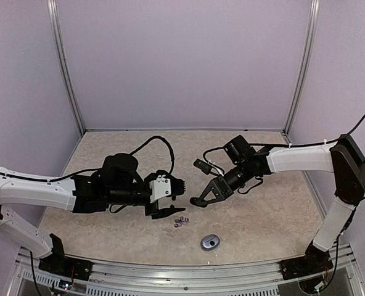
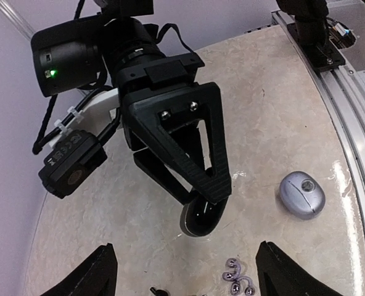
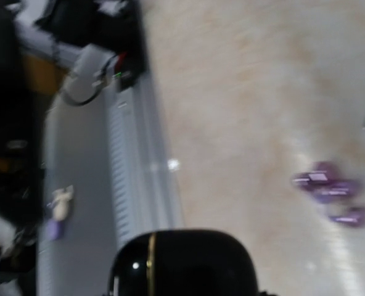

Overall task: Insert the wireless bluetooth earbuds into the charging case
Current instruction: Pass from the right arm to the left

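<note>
My right gripper is shut on a glossy black charging case and holds it low over the table. In the right wrist view the case shows a thin gold seam. Two silvery-grey earbuds with purplish tips lie on the table just in front of it. They also show in the left wrist view and, blurred, in the right wrist view. One black earbud peeks in at the bottom edge. My left gripper is open and empty, its fingers spread above the earbuds.
A closed silver-grey oval case lies near the front edge, right of the earbuds; it also shows in the left wrist view. The metal front rail runs along the near edge. Pale lavender walls enclose the table.
</note>
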Tool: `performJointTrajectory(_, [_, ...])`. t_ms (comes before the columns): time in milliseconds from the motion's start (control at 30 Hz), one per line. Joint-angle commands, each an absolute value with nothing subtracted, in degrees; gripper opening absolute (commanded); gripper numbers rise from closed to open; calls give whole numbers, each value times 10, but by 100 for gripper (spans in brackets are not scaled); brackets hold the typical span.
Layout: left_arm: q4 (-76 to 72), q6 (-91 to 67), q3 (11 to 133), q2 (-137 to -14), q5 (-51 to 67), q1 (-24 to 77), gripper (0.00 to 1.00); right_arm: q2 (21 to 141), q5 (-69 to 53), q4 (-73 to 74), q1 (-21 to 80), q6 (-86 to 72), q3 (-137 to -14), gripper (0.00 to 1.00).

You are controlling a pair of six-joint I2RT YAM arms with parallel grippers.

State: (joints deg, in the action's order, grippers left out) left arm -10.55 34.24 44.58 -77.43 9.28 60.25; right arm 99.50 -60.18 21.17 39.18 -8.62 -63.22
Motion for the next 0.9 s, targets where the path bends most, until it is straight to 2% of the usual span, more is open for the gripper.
performJointTrajectory(0, [-62,386,473,-795,123,621,75,971,-657,205,410,-120,-626,34])
performJointTrajectory(400, [-71,430,497,-841,73,665,58,970,-676,176,428,-144,-605,34])
performJointTrajectory(867, [-81,459,507,-856,46,670,39,982,-687,142,448,-170,-600,33])
